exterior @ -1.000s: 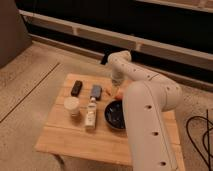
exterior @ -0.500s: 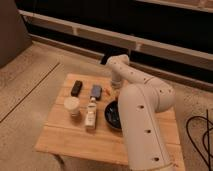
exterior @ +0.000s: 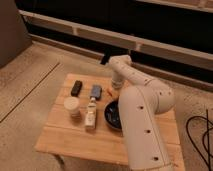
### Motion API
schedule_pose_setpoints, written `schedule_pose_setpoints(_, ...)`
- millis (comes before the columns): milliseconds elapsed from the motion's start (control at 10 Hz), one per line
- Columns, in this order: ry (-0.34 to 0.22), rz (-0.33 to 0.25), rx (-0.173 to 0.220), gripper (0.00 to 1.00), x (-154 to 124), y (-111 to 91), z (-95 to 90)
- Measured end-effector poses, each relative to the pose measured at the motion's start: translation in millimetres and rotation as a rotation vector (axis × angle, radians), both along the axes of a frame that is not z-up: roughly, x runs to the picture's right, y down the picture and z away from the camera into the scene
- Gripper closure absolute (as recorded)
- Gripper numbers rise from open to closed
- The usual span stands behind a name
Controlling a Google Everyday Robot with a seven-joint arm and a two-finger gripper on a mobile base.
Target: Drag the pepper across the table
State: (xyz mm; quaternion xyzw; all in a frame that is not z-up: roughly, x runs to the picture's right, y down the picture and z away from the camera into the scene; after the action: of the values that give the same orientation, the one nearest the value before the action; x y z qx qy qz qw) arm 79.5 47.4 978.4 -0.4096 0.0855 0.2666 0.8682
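Since half a second ago the arm has come down a little, and the gripper (exterior: 117, 85) went with it. Now the gripper is low over the far side of the surface (exterior: 75, 140), pointing down. It is nearly closed and still closing, but I cannot tell if it holds anything. A bit of the orange-red pepper (exterior: 111, 92) shows on the wood right by the tip of the gripper, on its left and a little nearer to us. It is so close that I cannot tell if they touch. Just left of the pepper lies a blue-grey block (exterior: 95, 91), and further left a black block (exterior: 76, 88). A black bowl (exterior: 114, 114) sits in front of the pepper, partly behind the big white arm. A white cup (exterior: 72, 106) and a small bottle (exterior: 90, 112) stand near the middle.
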Motion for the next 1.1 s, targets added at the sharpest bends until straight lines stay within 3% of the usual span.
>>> schedule_pose_setpoints(300, 0.027, -0.071, 0.094, 1.0, 5, -41, -14.2)
schedule_pose_setpoints(600, 0.077, -0.16, 0.245, 1.0, -10, -103, -48.7)
schedule_pose_setpoints(900, 0.037, -0.212, 0.379, 1.0, -56, -151, -87.7)
schedule_pose_setpoints(1100, -0.053, -0.246, 0.45, 1.0, -118, -171, -111.8)
